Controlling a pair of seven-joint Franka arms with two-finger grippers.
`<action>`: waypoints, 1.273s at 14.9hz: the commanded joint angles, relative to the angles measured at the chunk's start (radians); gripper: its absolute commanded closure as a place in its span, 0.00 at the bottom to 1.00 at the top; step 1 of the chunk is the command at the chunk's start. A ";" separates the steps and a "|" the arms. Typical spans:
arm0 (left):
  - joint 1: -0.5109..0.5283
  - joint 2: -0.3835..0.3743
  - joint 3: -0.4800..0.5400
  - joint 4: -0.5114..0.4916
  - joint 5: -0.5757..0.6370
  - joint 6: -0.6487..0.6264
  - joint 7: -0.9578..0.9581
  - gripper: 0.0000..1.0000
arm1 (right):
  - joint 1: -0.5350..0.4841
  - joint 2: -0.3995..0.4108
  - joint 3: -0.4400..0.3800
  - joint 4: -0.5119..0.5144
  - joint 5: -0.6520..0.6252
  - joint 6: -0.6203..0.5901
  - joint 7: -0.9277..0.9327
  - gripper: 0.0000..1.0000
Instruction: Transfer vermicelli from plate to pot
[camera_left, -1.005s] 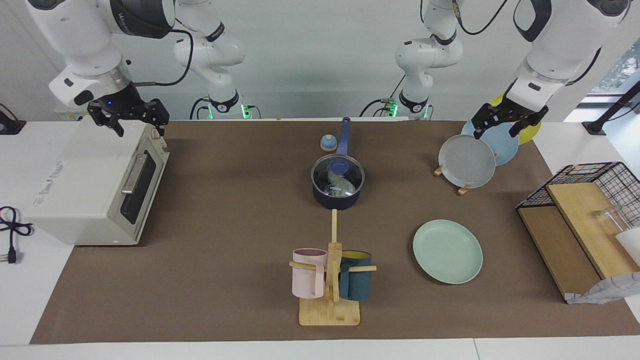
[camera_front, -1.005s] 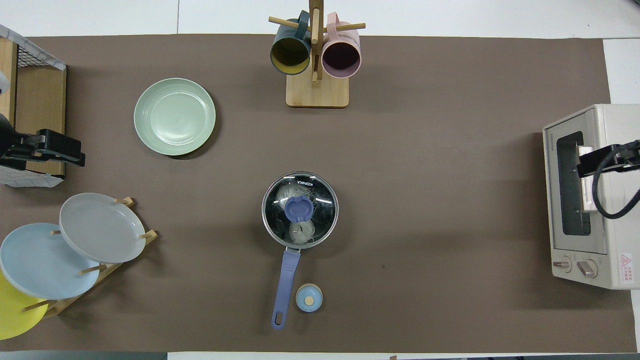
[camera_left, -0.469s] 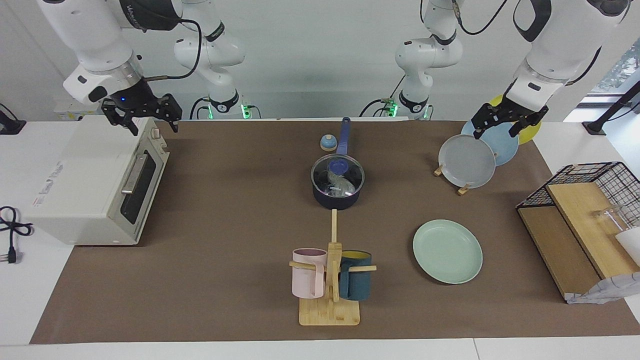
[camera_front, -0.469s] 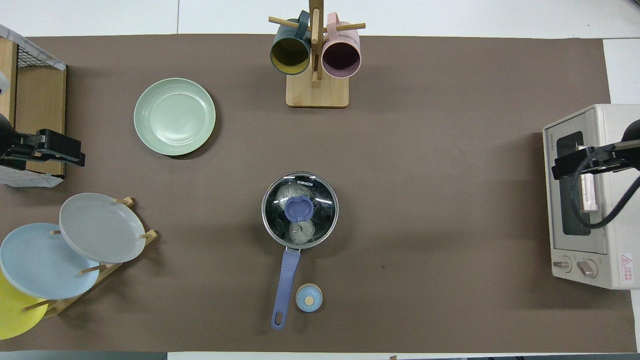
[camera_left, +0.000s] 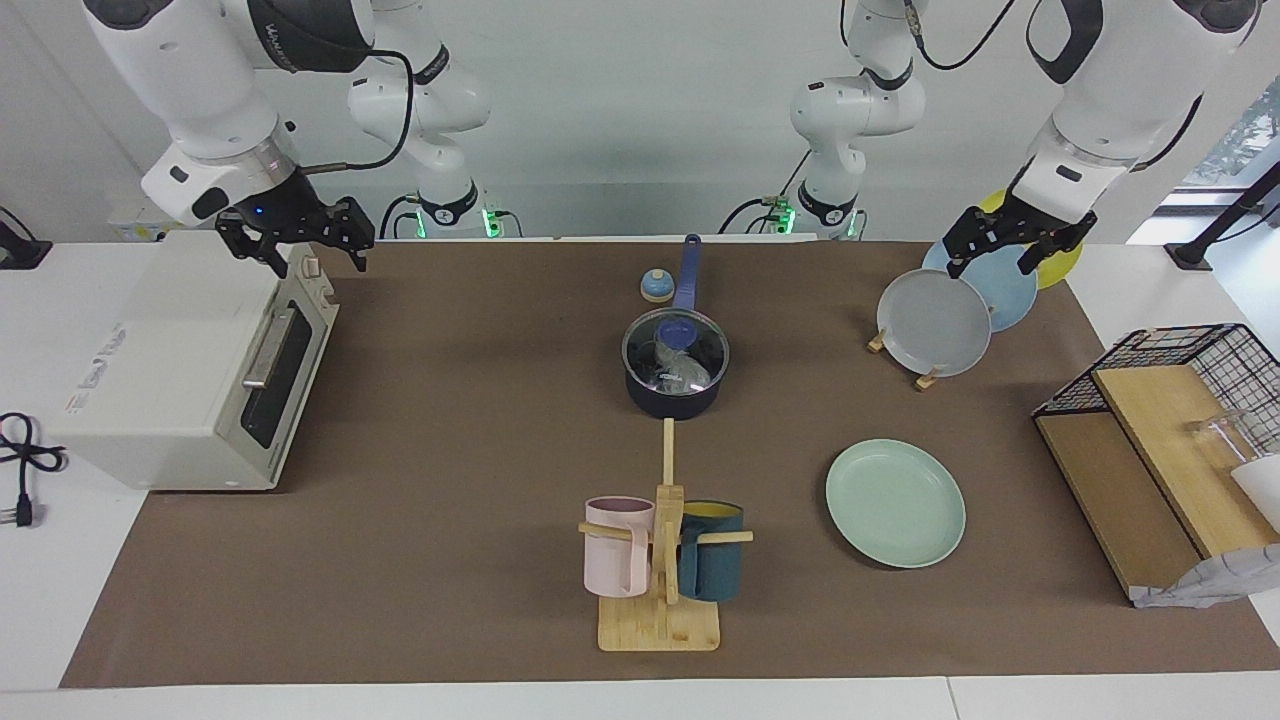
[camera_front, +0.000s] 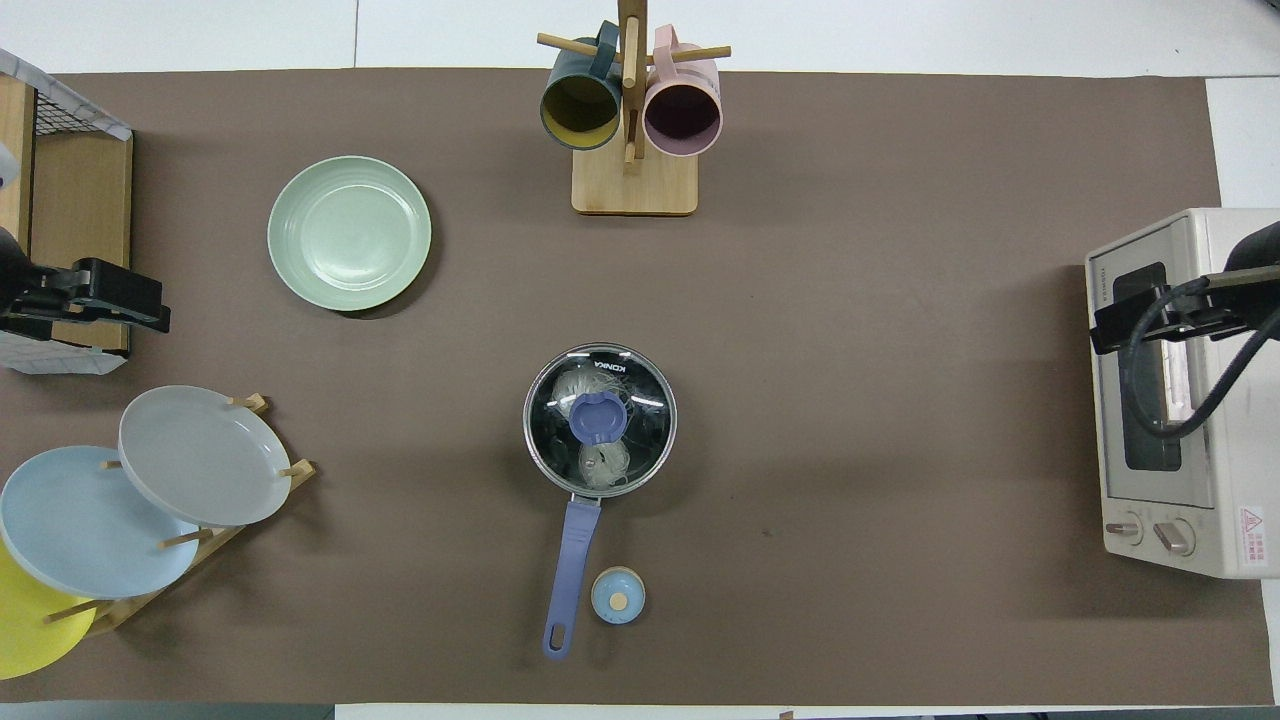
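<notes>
Overhead view: noodles (camera_front: 598, 462) already sit in the lidded pot (camera_front: 600, 420); the green plate (camera_front: 349, 233), at its ten o'clock, is bare. Both the left gripper (camera_left: 996, 249) and right gripper (camera_left: 297, 240) hang apart, holding nothing, so little seems left.

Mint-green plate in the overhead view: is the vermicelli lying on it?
No: the mint-green plate is bare, and the vermicelli shows through the glass lid inside the pot.

Plain white wall (camera_left: 640, 120); white table (camera_left: 60, 620), brown mat (camera_left: 450, 450).
</notes>
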 joint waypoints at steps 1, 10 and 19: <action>0.016 -0.029 -0.007 -0.033 -0.001 0.007 0.000 0.00 | 0.006 0.001 -0.014 0.019 0.026 -0.022 0.017 0.00; 0.016 -0.029 -0.007 -0.033 -0.001 0.007 0.000 0.00 | -0.039 -0.002 0.021 0.007 0.009 0.029 0.011 0.00; 0.016 -0.029 -0.007 -0.033 -0.001 0.007 0.000 0.00 | -0.090 0.000 0.069 0.017 0.009 0.021 0.015 0.00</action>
